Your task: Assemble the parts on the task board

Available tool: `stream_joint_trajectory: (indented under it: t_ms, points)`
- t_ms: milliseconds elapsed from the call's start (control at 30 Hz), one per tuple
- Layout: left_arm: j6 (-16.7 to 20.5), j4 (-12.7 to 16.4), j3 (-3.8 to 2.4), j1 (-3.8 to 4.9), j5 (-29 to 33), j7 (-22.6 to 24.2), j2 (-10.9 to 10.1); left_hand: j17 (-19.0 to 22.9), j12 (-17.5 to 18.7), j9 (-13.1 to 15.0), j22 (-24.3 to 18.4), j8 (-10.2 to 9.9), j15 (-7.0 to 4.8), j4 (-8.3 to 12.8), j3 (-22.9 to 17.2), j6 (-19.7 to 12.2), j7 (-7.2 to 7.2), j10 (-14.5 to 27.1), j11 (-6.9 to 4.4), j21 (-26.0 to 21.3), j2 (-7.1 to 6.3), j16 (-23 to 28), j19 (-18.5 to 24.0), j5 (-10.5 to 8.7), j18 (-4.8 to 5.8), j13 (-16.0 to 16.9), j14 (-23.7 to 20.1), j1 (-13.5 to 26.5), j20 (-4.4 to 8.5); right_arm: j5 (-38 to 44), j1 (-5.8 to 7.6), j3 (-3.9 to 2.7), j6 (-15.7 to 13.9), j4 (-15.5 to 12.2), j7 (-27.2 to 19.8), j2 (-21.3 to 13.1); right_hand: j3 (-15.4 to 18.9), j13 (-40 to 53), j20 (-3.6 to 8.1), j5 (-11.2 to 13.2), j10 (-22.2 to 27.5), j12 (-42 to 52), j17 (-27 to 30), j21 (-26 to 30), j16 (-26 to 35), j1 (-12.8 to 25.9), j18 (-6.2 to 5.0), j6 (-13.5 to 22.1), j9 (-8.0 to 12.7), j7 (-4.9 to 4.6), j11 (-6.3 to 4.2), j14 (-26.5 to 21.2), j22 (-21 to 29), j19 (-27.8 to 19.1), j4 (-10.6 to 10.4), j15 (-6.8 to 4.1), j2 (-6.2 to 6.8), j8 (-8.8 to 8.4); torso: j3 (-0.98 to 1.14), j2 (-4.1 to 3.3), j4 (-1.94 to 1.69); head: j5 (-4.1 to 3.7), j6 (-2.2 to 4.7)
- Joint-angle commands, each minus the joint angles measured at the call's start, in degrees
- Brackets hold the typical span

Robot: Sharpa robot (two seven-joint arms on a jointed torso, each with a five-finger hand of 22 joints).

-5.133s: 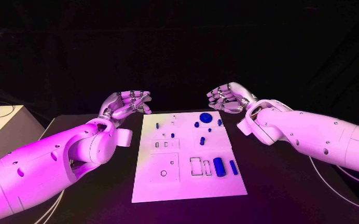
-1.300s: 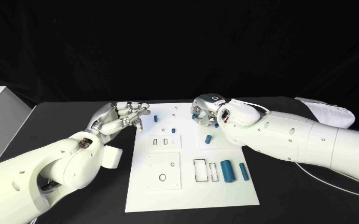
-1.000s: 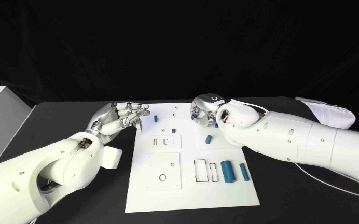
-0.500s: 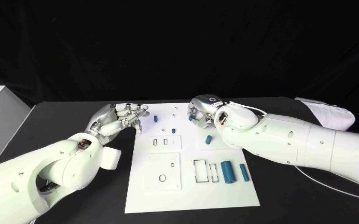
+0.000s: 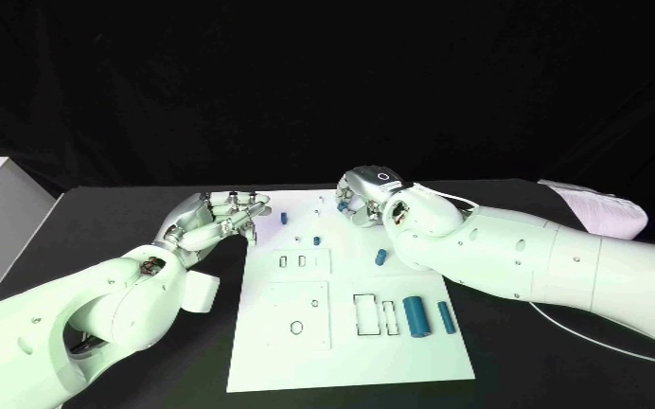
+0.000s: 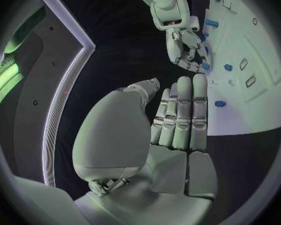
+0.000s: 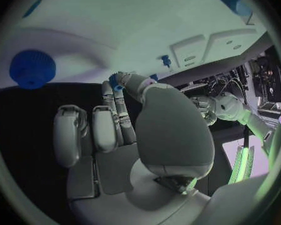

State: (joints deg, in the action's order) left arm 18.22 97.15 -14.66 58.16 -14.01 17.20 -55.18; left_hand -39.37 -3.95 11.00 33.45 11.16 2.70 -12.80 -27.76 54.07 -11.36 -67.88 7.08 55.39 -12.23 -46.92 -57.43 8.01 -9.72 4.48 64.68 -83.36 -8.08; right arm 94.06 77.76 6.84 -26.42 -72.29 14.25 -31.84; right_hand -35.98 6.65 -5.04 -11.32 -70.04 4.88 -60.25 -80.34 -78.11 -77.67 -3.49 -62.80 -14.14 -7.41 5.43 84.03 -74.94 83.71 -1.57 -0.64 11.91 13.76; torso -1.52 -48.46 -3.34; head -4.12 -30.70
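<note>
**Blue parts: small, stiff, probably light**

From the head, the blue parts [image 5: 414,315] lay scattered on the white board [image 5: 348,357] atop the black counter [image 5: 546,352]. The left hand [image 5: 219,221] hovered beside the board, fingers together, empty.

In the right wrist view, the right hand [image 7: 125,120] pinched a small blue part [image 7: 115,80]; such pieces were likely best held by their sides.

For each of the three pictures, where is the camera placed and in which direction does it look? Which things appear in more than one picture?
Head view: on the robot's head, looking down at the task board; left hand and right hand enter from the sides.
Left wrist view: behind the left hand, facing across the task board toward the right hand.
Right wrist view: behind the right hand, close above the task board; round blue part nearby.
Shared: the task board and both hands.
</note>
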Motion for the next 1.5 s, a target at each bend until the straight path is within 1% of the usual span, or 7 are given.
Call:
stream_joint_trajectory:
  t_ms: [33, 300, 600, 867, 1167, 1433, 1500]
  points:
    - [-1.1, 0.1, -0.05, 0.0, 0.0, 0.1, 0.1, -0.1, 0.0, 0.1, 0.0, -0.3, 0.04, 0.1, -0.2, -0.4, -0.03, 0.4, 0.08, 0.4, 0.4, -0.4, 0.4, -0.33, -0.83, 0.1, -0.3, -0.3, -0.05, 1.5, 0.08, -0.11, -2.9, 0.7, 1.6, 1.0, 0.1, 0.6, 0.28, -0.3, -2.1, -0.3, -0.1, -0.4, -0.3, 0.1, 0.57, 0.2, -2.2, -0.11, -1.8, 0.9, -1.0, 0.8, 0.3, -0.41, -0.73, 0.19, -0.03, -0.11, -0.1, -0.02, 0.0]
    - [-1.2, 0.1, -0.05, 0.0, 0.0, 0.1, 0.2, -0.1, 0.0, 0.1, 0.0, -0.3, 0.04, 0.1, -0.2, -0.4, -0.03, 0.4, 0.08, 0.4, 0.4, -0.4, 0.4, -0.33, -0.83, 0.1, -0.3, -0.3, -0.05, 1.5, 0.18, -0.36, -4.3, 3.7, 1.5, 3.9, 0.0, 0.6, 0.22, -0.6, -1.8, -0.6, -0.3, -0.6, -0.5, 0.4, 0.61, 0.8, -2.5, -0.27, -1.65, 1.0, -1.2, 0.9, 0.4, -0.31, -0.37, 0.1, -0.06, -0.16, -0.09, 0.11, 0.12]
    - [-1.2, 0.2, -0.05, 0.01, -0.1, 0.0, 0.2, -0.1, 0.0, 0.1, 0.0, -0.3, 0.04, 0.1, -0.2, -0.4, -0.03, 0.4, 0.08, 0.4, 0.4, -0.4, 0.4, -0.33, -0.83, 0.1, -0.3, -0.3, -0.05, 1.2, 0.27, -0.49, -4.8, 6.1, 1.1, 6.4, 0.0, 0.7, 0.17, -0.7, -1.6, -0.8, -0.4, -0.6, -0.5, 0.5, 0.64, 1.0, -2.6, -0.37, -1.55, 1.0, -1.4, 0.9, 0.4, -0.23, -0.19, 0.05, -0.2, -0.36, -0.31, 0.01, 0.18]
    - [-1.3, 0.1, -0.05, 0.01, -0.2, 0.0, 0.3, -0.1, 0.0, 0.1, 0.0, -0.3, 0.04, 0.1, -0.2, -0.4, -0.03, 0.4, 0.08, 0.4, 0.4, -0.4, 0.4, -0.33, -0.83, 0.1, -0.3, -0.3, -0.05, 0.8, 0.37, -0.5, -4.4, 8.2, 0.7, 8.0, -0.1, 0.7, 0.14, -0.7, -1.5, -0.8, -0.5, -0.7, -0.6, 0.6, 0.65, 1.1, -2.6, -0.41, -1.51, 1.0, -1.4, 0.9, 0.4, -0.19, -0.08, 0.03, -0.23, -0.51, -0.21, 0.17, 0.15]
    - [-1.3, 0.0, -0.05, 0.02, -0.2, 0.0, 0.5, -0.1, 0.0, 0.1, 0.2, -0.3, 0.06, 0.2, -0.4, -0.4, -0.06, 0.4, 0.11, 0.6, 0.39, -0.5, 0.5, -0.36, -0.82, 0.1, -0.4, -0.4, -0.07, 0.8, 0.37, -0.45, -3.8, 9.4, 0.4, 8.9, -0.1, 0.7, 0.14, -0.7, -1.5, -0.8, -0.5, -0.7, -0.6, 0.6, 0.65, 1.1, -2.6, -0.41, -1.51, 1.0, -1.4, 0.9, 0.4, -0.19, -0.08, 0.03, -0.33, -0.62, -0.52, -0.05, 0.19]
    - [-1.4, 0.0, -0.05, 0.02, -0.2, -0.1, 0.5, -0.1, 0.0, 0.1, 0.2, -0.3, 0.06, 0.2, -0.4, -0.4, -0.06, 0.4, 0.11, 0.6, 0.39, -0.5, 0.5, -0.36, -0.82, 0.1, -0.4, -0.4, -0.07, 0.7, 0.35, -0.32, -2.3, 10.0, 0.3, 9.3, -0.1, 0.7, 0.08, -0.7, -1.4, -0.9, -0.6, -0.7, -0.7, 0.8, 0.65, 1.3, -2.7, -0.47, -1.44, 1.0, -1.4, 0.9, 0.5, -0.13, 0.11, 0.0, -0.3, -0.66, -0.35, 0.25, 0.05]
    - [-1.4, 0.0, -0.05, 0.02, -0.2, -0.1, 0.5, -0.1, 0.0, 0.1, 0.2, -0.3, 0.06, 0.2, -0.4, -0.4, -0.06, 0.4, 0.11, 0.6, 0.39, -0.5, 0.5, -0.36, -0.82, 0.1, -0.4, -0.4, -0.07, 0.7, 0.32, -0.26, -2.0, 10.3, 0.3, 9.5, -0.1, 0.7, 0.08, -0.7, -1.4, -0.9, -0.6, -0.7, -0.7, 0.8, 0.65, 1.3, -2.7, -0.47, -1.44, 1.0, -1.4, 0.9, 0.5, -0.13, 0.11, 0.0, -0.31, -0.72, -0.41, 0.29, -0.02]
